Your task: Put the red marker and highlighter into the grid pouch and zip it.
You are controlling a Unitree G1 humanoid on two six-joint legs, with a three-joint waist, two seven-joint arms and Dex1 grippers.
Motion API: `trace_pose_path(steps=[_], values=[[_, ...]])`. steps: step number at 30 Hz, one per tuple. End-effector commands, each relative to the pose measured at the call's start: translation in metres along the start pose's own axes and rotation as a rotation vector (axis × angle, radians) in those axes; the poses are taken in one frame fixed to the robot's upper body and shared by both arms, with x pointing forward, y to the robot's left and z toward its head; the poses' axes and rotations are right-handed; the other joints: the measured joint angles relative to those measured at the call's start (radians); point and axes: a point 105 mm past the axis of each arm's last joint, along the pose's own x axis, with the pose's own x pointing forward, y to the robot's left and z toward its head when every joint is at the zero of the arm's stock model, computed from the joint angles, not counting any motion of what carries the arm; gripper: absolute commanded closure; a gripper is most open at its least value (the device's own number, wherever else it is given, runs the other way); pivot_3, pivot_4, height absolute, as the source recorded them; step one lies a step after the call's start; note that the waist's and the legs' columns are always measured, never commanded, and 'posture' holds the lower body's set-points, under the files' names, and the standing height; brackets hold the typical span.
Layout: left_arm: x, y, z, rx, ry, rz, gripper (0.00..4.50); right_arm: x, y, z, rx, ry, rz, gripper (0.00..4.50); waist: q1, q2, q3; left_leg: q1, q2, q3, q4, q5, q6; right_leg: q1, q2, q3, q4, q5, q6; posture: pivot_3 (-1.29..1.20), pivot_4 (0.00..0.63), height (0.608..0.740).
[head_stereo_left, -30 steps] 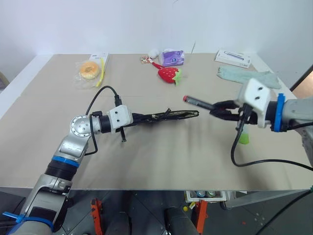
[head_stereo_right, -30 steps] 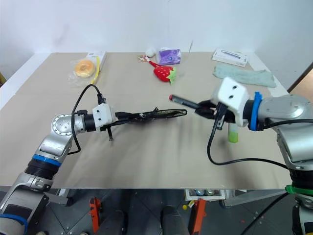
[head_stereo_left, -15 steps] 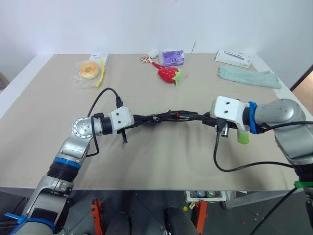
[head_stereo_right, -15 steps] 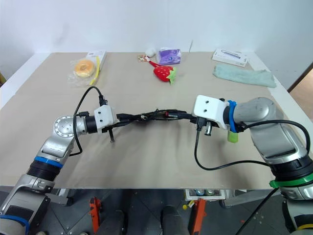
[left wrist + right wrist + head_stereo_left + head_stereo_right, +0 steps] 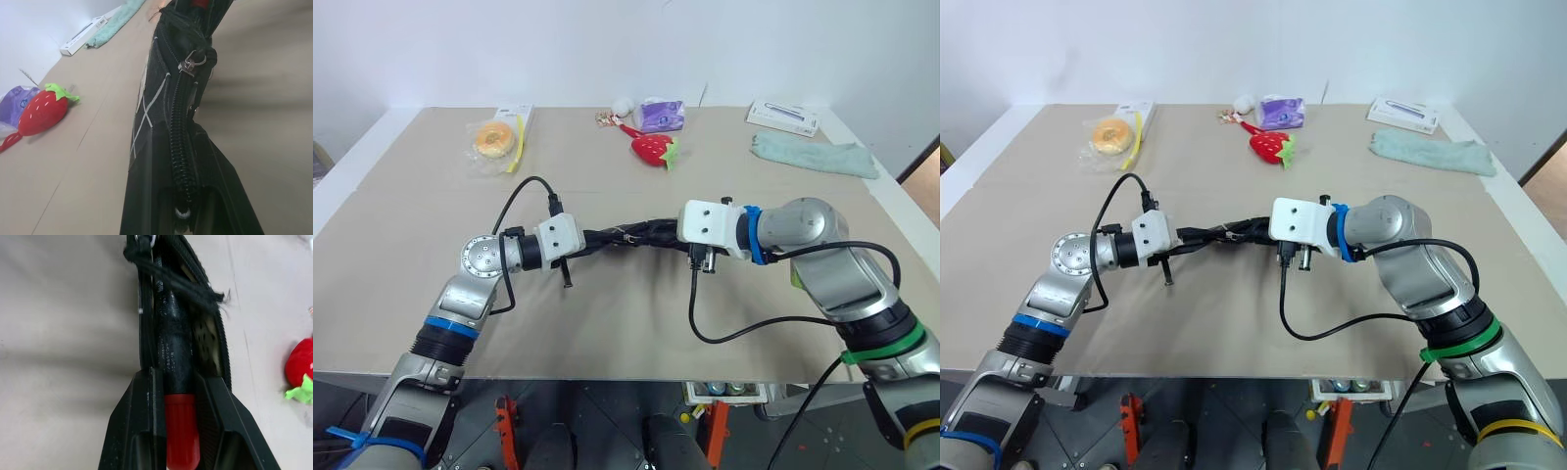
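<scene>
Grid pouch, held off the table, clamped at one end by left gripper. One red marker partly inside its open mouth, between right gripper fingers.

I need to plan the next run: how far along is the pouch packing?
Done: the left gripper is shut on the grid pouch, held off the table with its zipper open. In hand: the red marker sits between the right gripper's fingers, barrel already inside the pouch mouth, red cap outside. Left: releasing it inside, fetching the highlighter from the table behind the right arm, then zipping.
</scene>
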Motion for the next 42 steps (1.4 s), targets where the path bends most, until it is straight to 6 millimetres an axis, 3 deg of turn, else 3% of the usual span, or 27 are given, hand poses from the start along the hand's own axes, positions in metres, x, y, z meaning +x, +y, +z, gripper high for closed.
trace_pose_path(steps=[1,4,5,8,12,15,17,20,25,38,40,42], values=[[-0.001,0.005,0.014,0.019,-0.047,0.021,4.5,-0.013,-0.013,0.019,-0.024,-0.071,-0.04,2.03,0.0,0.0,0.0,0.0,0.0,0.0,0.0,0.0,0.0,0.0,0.0,0.0,0.0,0.0,0.0,0.0,0.15,0.739],[0.0,0.005,0.015,-0.019,-0.065,0.032,4.5,-0.03,-0.017,0.03,0.072,-0.172,-0.052,0.42,0.0,0.0,0.0,0.0,0.0,0.0,0.0,0.0,0.0,0.0,0.0,0.0,0.001,0.0,0.0,0.0,0.15,0.739],[0.0,0.006,0.015,-0.032,-0.071,0.037,4.5,-0.039,-0.021,0.033,0.119,-0.212,-0.07,0.1,0.0,0.0,0.0,0.0,0.0,0.0,0.0,0.0,0.0,0.0,0.0,0.0,0.001,0.0,0.0,0.0,0.15,0.739],[0.0,0.008,0.015,-0.053,-0.077,0.048,4.5,-0.064,-0.037,0.019,0.257,-0.213,-0.176,0.1,0.001,0.0,0.0,0.0,0.0,-0.001,0.0,0.0,0.0,0.0,0.0,0.0,0.001,0.001,-0.001,0.0,0.15,0.739],[-0.001,0.008,0.015,-0.069,-0.083,0.051,4.5,-0.089,-0.059,-0.058,0.521,0.074,-0.452,0.1,0.004,-0.001,0.0,0.0,0.0,-0.001,0.001,0.0,0.0,0.001,-0.001,-0.001,0.001,0.0,-0.001,0.0,0.15,0.739],[0.0,0.009,0.016,-0.08,-0.089,0.052,4.5,-0.111,-0.05,-0.123,0.776,0.304,-0.634,0.1,0.001,-0.001,0.0,0.001,0.0,0.0,0.001,0.0,0.0,0.0,0.0,0.0,0.001,0.0,-0.001,0.0,0.15,0.739],[0.001,0.009,0.016,-0.082,-0.091,0.05,4.5,-0.116,-0.034,-0.15,0.887,0.416,-0.691,0.1,0.002,-0.001,0.0,0.001,0.0,0.0,0.001,0.0,0.0,0.0,0.0,0.0,0.003,0.0,-0.001,0.0,0.15,0.739],[0.001,0.009,0.016,-0.081,-0.092,0.044,4.5,-0.118,-0.015,-0.172,0.984,0.507,-0.732,0.1,-0.002,0.0,0.0,0.001,0.0,0.0,0.0,0.0,0.0,0.0,0.0,0.001,0.003,0.0,-0.002,0.0,0.15,0.739],[0.001,0.009,0.016,-0.079,-0.091,0.036,4.5,-0.113,0.006,-0.188,1.099,0.561,-0.739,0.1,-0.002,0.0,0.0,0.003,0.0,0.001,0.001,0.0,0.001,0.0,0.0,0.002,0.005,0.0,-0.001,0.0,0.15,0.739],[0.0,0.01,0.016,-0.074,-0.086,0.045,4.5,-0.094,0.032,-0.195,1.228,0.557,-0.635,0.1,0.0,-0.001,-0.001,0.003,-0.001,0.001,0.001,0.001,0.001,0.001,0.0,0.002,0.005,0.0,0.0,0.0,0.15,0.739],[0.0,0.01,0.016,-0.074,-0.087,0.046,4.5,-0.094,0.032,-0.196,1.226,0.565,-0.638,0.61,0.0,-0.001,-0.001,0.003,-0.001,0.001,0.001,0.001,0.001,0.001,0.0,0.002,0.005,0.0,0.0,0.0,0.15,0.739],[0.0,0.01,0.016,-0.074,-0.087,0.047,4.5,-0.094,0.033,-0.196,1.223,0.565,-0.633,1.45,0.0,-0.001,-0.001,0.003,-0.001,0.0,0.001,0.001,0.001,0.001,0.0,0.002,0.005,0.0,0.0,0.0,0.15,0.739]])
